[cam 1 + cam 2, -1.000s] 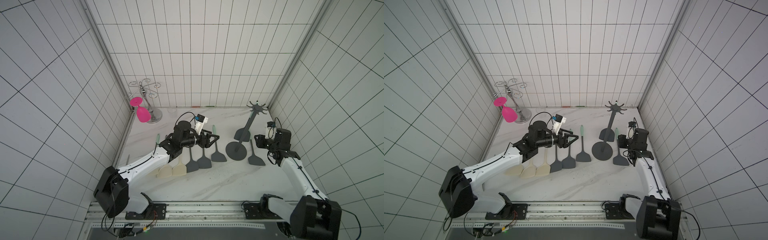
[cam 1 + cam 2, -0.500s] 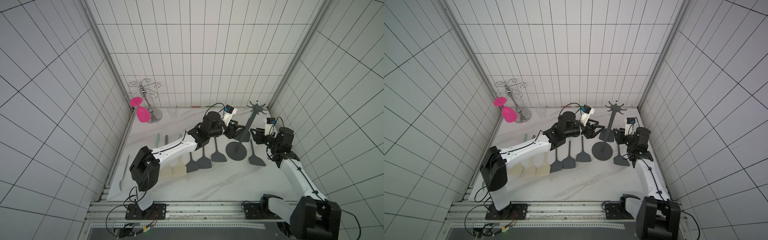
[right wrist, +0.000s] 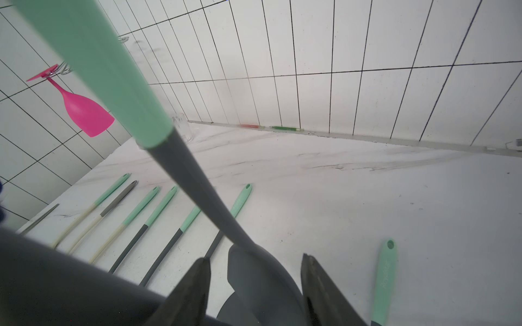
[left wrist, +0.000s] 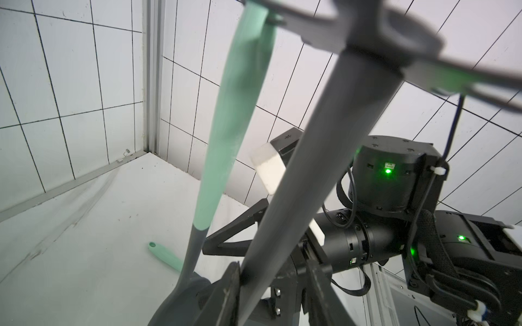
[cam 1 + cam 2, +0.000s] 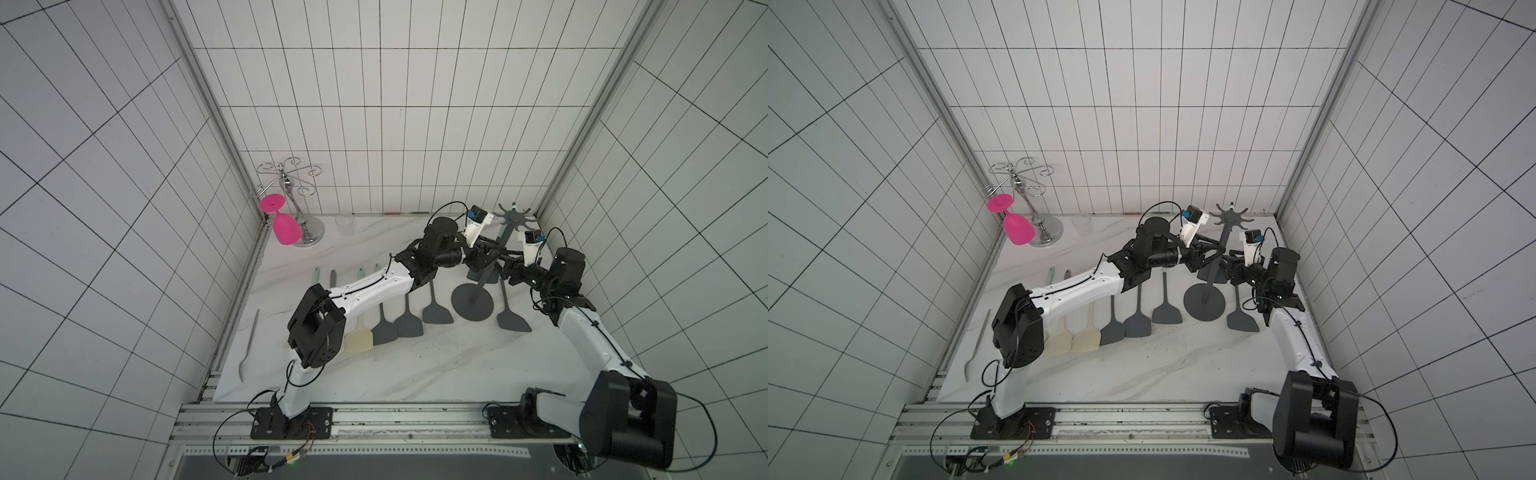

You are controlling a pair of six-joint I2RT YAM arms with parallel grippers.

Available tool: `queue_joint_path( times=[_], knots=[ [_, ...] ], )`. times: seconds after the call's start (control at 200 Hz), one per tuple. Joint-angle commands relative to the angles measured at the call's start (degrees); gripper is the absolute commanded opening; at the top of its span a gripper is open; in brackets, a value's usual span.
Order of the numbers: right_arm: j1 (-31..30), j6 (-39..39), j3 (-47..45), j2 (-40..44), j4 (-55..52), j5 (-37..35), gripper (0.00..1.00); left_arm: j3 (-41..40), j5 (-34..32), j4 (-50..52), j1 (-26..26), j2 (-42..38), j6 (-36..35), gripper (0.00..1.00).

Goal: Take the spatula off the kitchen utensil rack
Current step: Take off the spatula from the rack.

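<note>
L arm (image 5: 374, 291) stretched fwd, R arm (image 5: 582, 336) bent inward; both jaws apart, facing, near each other

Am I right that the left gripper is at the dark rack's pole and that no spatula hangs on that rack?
Not quite: the left wrist view shows a mint-handled spatula hanging from a hook of the rack. The left gripper is indeed at its pole.

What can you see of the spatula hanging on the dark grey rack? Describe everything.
The spatula has a mint-green handle, a slim dark grey neck and a broad dark grey blade, matte like silicone. It hangs blade-down from a hook of the kitchen utensil rack, beside its pole. The right gripper stands open with a finger either side of the blade; whether it touches cannot be told.
</note>
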State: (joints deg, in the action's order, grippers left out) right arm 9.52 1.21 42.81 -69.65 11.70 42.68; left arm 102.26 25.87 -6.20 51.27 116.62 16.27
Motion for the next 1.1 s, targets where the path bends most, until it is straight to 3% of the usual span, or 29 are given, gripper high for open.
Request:
queue_joint_path(
  times=[0.0,0.26,0.41,0.485,0.62,0.69,0.815,1.094],
  knots=[
    [0.0,1.9,3.8,-1.7,1.4,3.7,0.56,3.1,2.4,0.3,0.4,2.4,-1.1,0.36],
    [0.1,2.8,6.3,-4.3,2.1,3.9,0.58,6.8,1.9,1.9,0.4,5.4,-1.8,0.4],
    [0.1,2.1,6.8,-5.6,3.9,5.2,0.57,8.6,2.2,2.8,0.4,6.9,-2.2,0.31],
    [0.1,2.0,6.9,-6.0,3.9,5.6,0.47,8.7,2.2,2.9,0.4,6.9,-2.4,0.25],
    [0.1,1.4,5.8,-5.6,5.7,3.4,0.15,8.4,1.6,3.6,0.4,6.7,-3.4,0.12],
    [0.1,-0.3,5.1,-4.9,7.6,1.6,0.07,8.1,1.2,3.8,0.4,6.5,-3.8,0.06],
    [0.1,-4.3,4.4,-3.3,11.0,-5.0,0.0,8.0,0.0,4.2,0.5,6.4,-4.6,0.0],
    [0.1,-6.8,6.5,0.6,6.5,-16.4,0.0,7.3,-2.1,6.2,1.0,5.6,-8.6,0.0]
  ],
)
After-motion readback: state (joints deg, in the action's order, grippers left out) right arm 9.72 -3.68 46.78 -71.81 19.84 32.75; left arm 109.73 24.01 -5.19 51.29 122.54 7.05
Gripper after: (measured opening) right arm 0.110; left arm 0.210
